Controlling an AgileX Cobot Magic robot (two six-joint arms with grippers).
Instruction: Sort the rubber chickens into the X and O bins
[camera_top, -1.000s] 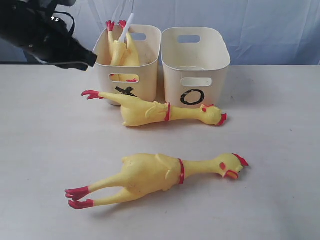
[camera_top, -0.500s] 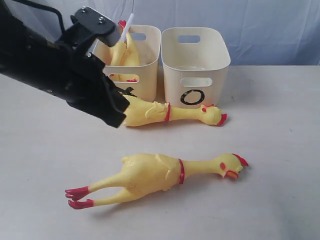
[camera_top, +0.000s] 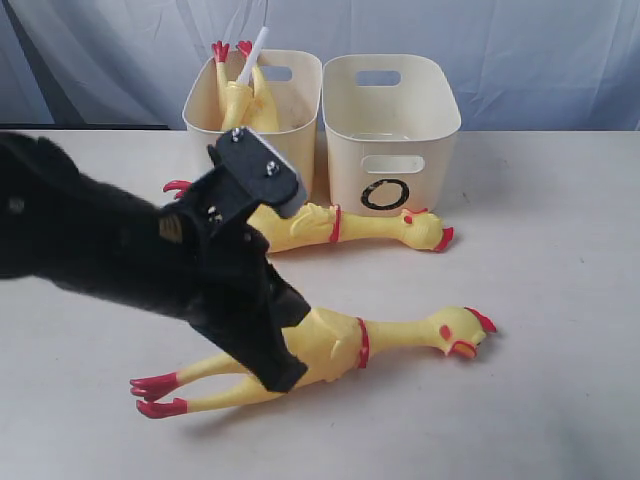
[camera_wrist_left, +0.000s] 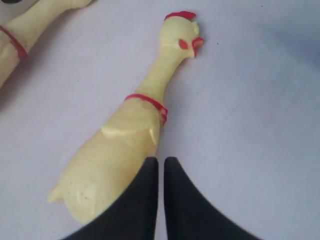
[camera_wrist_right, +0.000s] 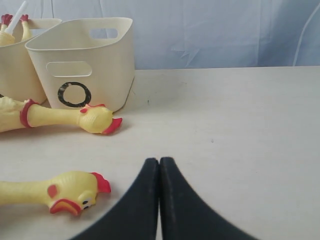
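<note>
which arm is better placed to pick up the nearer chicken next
Left, probably. The left gripper hangs right over the body of the nearer chicken, jaws nearly together. The right gripper is shut over the table, off to the side of its head.
</note>
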